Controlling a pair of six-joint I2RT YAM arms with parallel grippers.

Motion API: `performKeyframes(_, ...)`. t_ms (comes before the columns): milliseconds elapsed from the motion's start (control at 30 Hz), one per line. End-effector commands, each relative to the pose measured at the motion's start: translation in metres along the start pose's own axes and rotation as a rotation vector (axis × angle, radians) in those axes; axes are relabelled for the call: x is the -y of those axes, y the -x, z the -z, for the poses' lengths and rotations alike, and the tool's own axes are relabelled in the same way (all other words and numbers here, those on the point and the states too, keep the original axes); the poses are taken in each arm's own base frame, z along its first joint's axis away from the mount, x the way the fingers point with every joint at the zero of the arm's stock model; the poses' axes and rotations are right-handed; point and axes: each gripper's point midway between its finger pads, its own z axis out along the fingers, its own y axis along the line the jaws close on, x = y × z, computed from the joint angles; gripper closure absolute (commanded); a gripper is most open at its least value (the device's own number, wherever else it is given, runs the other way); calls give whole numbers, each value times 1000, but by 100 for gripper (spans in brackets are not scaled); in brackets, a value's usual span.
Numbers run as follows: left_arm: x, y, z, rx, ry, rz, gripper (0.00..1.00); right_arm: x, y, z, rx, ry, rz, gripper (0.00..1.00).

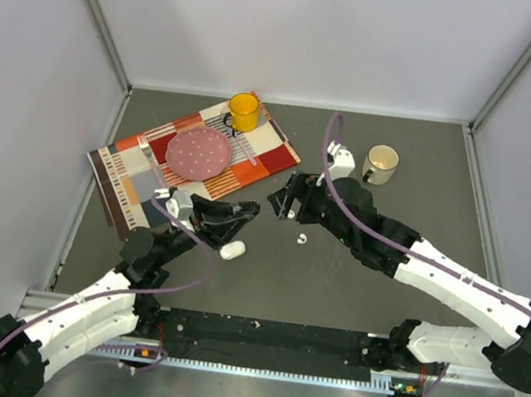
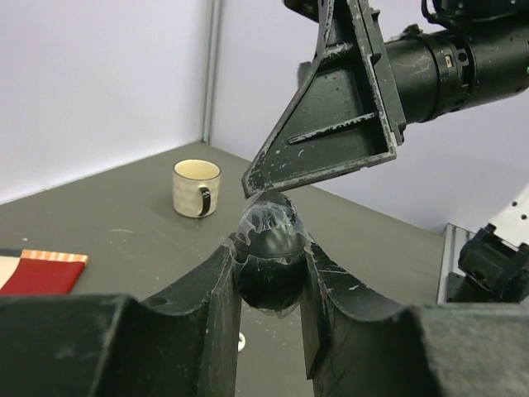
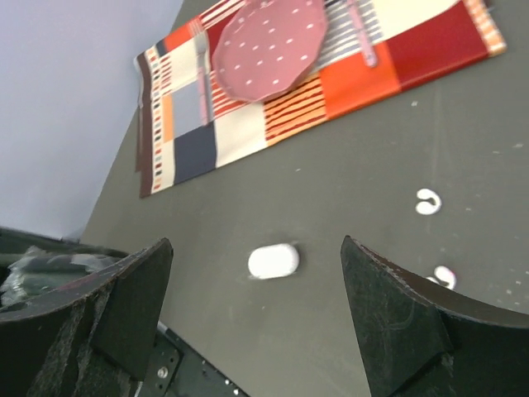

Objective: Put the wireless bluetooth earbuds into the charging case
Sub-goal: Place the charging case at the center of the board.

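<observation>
Nearest the bases, the white case lies on the worktop, lid shut as far as we can tell, nothing touching it. Just above it the left tool is narrow, clamped on the black case, holding it up off the worktop with its rounded end upward. One finger of the right tool has its tip near that case, with a gap between them. The right tool is spread wide and holds nothing.

Two white buds lie loose on the worktop, near each other and well apart from the white case. We don't see the black buds anywhere.

Farther back: striped placemat with a pink plate, and a beige mug, none involved.

Step, as we judge it: preparing the black case, probably about to pry or steady its lid; no bud is inserted. Next calls for the left tool's firm hold while the right fingertip works the lid seam, then a fine pinch on a bud. The buds are tiny and glossy, so slip risk is high.
</observation>
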Motion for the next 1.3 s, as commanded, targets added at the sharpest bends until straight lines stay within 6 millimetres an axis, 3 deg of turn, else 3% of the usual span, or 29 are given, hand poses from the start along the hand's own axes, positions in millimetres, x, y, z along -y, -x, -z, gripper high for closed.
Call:
performKeyframes(0,-12,31,-7,64,78,-50,100,33,25,8,80,-98,-88,17)
performKeyframes(33,-16,24,-6,24,101,-36,100,40,23,7,73,-108,-105,17)
performKeyframes(100,-19,27,-9,-2,117,-56,100,47,22,7,59,-109,-125,16)
performKeyframes(133,-28,11,-7,-80,174,-10,100,55,24,8,63,-123,-136,17)
performKeyframes(167,-30,20,-13,-100,198,14,100,58,26,9,66,-126,-139,17)
performKeyframes(233,-41,10,-15,-187,264,49,100,67,28,11,74,-143,-140,16)
performKeyframes(367,-39,5,-27,-236,250,99,100,68,34,18,94,-131,-134,16)
performKeyframes(500,-40,1,-35,-200,267,221,100,58,43,32,119,-66,-66,1)
performKeyframes(633,-47,-20,-43,-276,308,318,100,55,52,49,222,9,32,1)
performKeyframes(700,-49,-25,-47,-292,325,371,100,65,56,58,279,-22,7,1)
performKeyframes(800,-52,-34,-55,-311,326,444,100,79,56,64,300,-81,14,1)
performKeyframes(933,-70,-55,-65,-346,364,543,100,86,45,67,241,-118,37,1)
performKeyframes(1000,-75,-63,-69,-351,372,596,100,85,42,67,220,-116,41,1)
performKeyframes(1033,-82,-76,-70,-376,384,623,100,86,41,67,215,-116,45,1)
performKeyframes(1100,-88,-79,-79,-359,378,659,100,85,36,67,193,-109,51,1)
performKeyframes(1133,-95,-93,-80,-382,390,682,100,85,34,67,183,-104,54,1)
performKeyframes(1200,-102,-97,-89,-375,393,722,100,84,32,68,169,-97,67,1)
performKeyframes(1233,-111,-111,-88,-397,422,742,100,83,33,68,168,-92,69,1)
performKeyframes(1267,-116,-110,-94,-387,431,742,100,83,31,68,161,-92,73,1)
